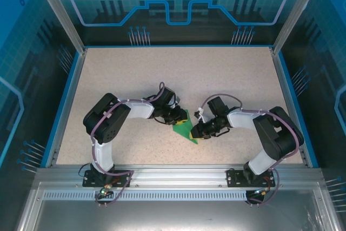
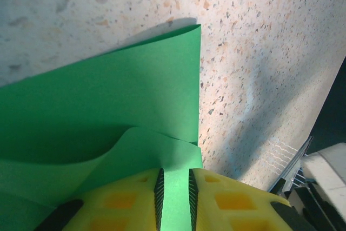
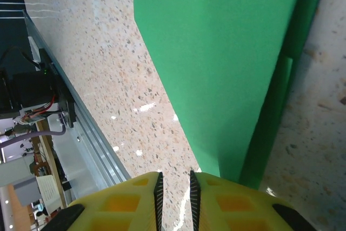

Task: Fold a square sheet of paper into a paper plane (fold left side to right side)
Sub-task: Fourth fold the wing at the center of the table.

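The square sheet of paper [image 1: 185, 129] lies partly folded on the speckled table between my two grippers. In the left wrist view the bright green paper [image 2: 108, 96] has a raised, curved flap that runs up to my left gripper [image 2: 174, 172]. Its yellow jaws stand a narrow gap apart, and green paper fills that gap. From above, the left gripper [image 1: 180, 117] sits at the sheet's upper left edge. My right gripper [image 3: 174, 176] is slightly open with bare table between its jaws. Its right finger overlaps the folded edge of the paper [image 3: 227, 52]. From above, the right gripper [image 1: 198, 132] is at the sheet's lower right.
A metal rail [image 1: 173, 174] runs along the near edge of the table and also appears in the right wrist view [image 3: 81, 133]. Blue rims [image 1: 64, 106] border the sides. The far half of the tabletop [image 1: 216, 74] is bare.
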Controlling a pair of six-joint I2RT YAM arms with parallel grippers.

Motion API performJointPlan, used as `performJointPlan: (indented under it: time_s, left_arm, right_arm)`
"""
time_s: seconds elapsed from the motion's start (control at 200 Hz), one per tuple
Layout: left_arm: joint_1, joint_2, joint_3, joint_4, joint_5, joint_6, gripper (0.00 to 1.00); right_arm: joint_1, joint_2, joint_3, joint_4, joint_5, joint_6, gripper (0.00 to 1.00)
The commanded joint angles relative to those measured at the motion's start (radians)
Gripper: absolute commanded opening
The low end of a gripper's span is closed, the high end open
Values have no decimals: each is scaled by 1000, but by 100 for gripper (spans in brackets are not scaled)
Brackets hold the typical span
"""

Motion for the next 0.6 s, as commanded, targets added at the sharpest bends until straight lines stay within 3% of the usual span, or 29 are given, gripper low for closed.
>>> performJointPlan:
  time_s: [0.0, 0.595]
  left_arm:
    - [-5, 23, -39, -108, -54, 16, 23]
    - [1, 26, -39, -110, -56, 23, 22]
  right_arm:
    - [22, 25, 2, -38, 7, -14, 23]
    - [47, 34, 9, -138, 112, -16, 22]
